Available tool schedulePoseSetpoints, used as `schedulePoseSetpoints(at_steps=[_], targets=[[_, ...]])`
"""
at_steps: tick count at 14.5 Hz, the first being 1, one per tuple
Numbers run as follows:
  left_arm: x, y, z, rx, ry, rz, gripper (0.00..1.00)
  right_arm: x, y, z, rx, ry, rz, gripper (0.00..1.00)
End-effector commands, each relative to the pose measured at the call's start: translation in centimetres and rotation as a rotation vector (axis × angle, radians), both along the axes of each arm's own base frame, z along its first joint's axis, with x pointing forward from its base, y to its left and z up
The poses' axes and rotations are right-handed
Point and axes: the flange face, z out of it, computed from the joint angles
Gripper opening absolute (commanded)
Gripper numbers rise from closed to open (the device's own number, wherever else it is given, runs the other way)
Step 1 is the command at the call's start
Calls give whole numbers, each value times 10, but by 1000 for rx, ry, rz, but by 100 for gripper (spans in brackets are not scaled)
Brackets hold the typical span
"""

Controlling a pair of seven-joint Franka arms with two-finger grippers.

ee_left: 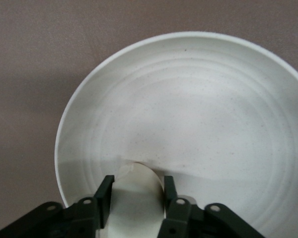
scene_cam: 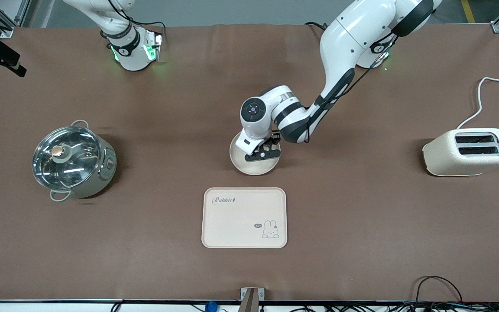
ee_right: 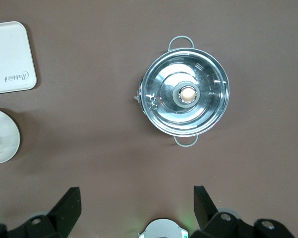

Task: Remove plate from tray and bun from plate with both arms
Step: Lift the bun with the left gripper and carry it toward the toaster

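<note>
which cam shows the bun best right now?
Left wrist view: the bun sits between the left gripper fingers, on the plate. Front view hides it under that gripper. Right wrist view shows only part of the plate and a bit of the bun.

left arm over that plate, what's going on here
The plate already sits on the table, off the tray and farther from the front camera than it. The left gripper is down in the plate with its fingers against both sides of the bun, apparently gripping it to lift it out. The right gripper waits open, high over the table near the lidded pot. A toaster stands toward the left arm's end.
</note>
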Motion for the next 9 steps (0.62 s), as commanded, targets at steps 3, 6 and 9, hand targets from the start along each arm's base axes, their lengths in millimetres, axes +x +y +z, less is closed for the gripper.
schedulePoseSetpoints(at_steps=[3,6,9], targets=[[17,6,34,-17,-50,30,36,-2,11,-1,-40,-7,33,100],[73,66,87,-10,-79,148,37,-2,19,-1,-62,-3,44,100],[126,145,99,-1,-87,247,37,1,21,-3,-60,-12,46,100]])
